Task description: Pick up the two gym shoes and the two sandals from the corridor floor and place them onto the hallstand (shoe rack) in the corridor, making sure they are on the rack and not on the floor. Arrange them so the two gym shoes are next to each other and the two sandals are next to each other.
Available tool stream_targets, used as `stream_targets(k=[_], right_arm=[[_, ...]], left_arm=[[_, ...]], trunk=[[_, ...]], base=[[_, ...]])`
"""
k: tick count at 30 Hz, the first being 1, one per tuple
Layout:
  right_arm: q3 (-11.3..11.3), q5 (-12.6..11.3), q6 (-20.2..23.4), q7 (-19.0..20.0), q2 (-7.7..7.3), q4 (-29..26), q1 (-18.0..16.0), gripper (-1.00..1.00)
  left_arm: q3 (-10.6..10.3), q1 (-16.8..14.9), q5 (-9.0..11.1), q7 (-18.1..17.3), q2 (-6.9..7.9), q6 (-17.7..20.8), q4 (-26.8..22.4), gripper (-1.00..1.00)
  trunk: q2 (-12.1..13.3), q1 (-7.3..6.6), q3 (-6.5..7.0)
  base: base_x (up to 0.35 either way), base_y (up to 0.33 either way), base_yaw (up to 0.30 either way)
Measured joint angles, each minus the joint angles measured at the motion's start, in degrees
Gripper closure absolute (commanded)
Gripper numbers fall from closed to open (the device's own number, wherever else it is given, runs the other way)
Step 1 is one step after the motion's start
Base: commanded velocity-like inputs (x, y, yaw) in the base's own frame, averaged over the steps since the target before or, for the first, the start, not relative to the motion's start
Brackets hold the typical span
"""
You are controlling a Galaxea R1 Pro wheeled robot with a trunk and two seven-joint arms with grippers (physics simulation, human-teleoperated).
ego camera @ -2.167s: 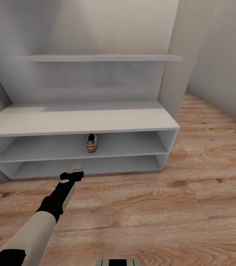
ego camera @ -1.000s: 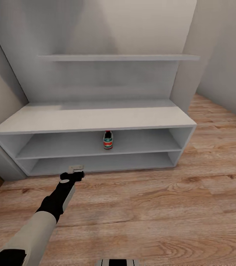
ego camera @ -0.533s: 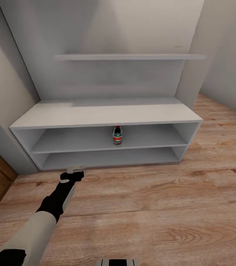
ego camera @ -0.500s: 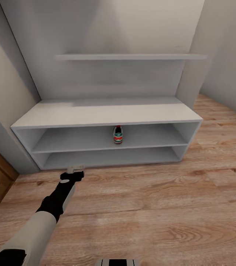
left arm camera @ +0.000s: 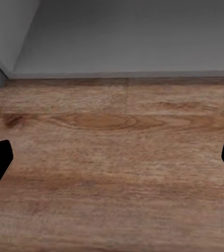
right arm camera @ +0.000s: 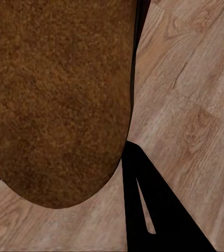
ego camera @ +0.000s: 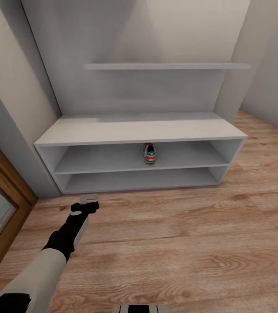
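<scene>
1 gym shoe (ego camera: 149, 153) sits on the hallstand's (ego camera: 139, 131) upper shelf. The right gripper holds a brown sandal (right arm camera: 57, 100); the left gripper (ego camera: 85, 205) hangs wide and empty. Judging by this, 3 shoes remain unplaced.

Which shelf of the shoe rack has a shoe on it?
The upper open shelf of the hallstand, just under its flat top. One gym shoe stands there, near the middle. The bottom shelf and the high floating shelf hold nothing visible.

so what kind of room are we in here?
Probably a home hallway or entry: a grey shoe rack against the wall with one sneaker on its upper shelf, wood plank floor, and a wooden door frame at the left.
</scene>
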Motion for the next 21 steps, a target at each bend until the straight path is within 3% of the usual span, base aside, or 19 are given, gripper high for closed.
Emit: stream_targets(k=[7,14,21], right_arm=[[0.0,0.0,0.0,0.0,0.0,0.0,0.0,1.0],[0.0,0.0,0.0,0.0,0.0,0.0,0.0,1.0],[0.0,0.0,0.1,0.0,0.0,0.0,0.0,1.0]], left_arm=[[0.1,0.0,0.0,0.0,0.04,0.0,0.0,-1.0],[0.1,0.0,0.0,0.1,0.04,0.0,0.0,-1.0],[0.0,0.0,0.0,0.0,0.05,0.0,0.0,-1.0]], trunk=[[0.0,0.0,0.0],[0.0,0.0,-0.02],[0.0,0.0,-0.39]], base=[[0.007,0.278,0.0],[0.001,0.023,0.01],[0.0,0.001,0.156]])
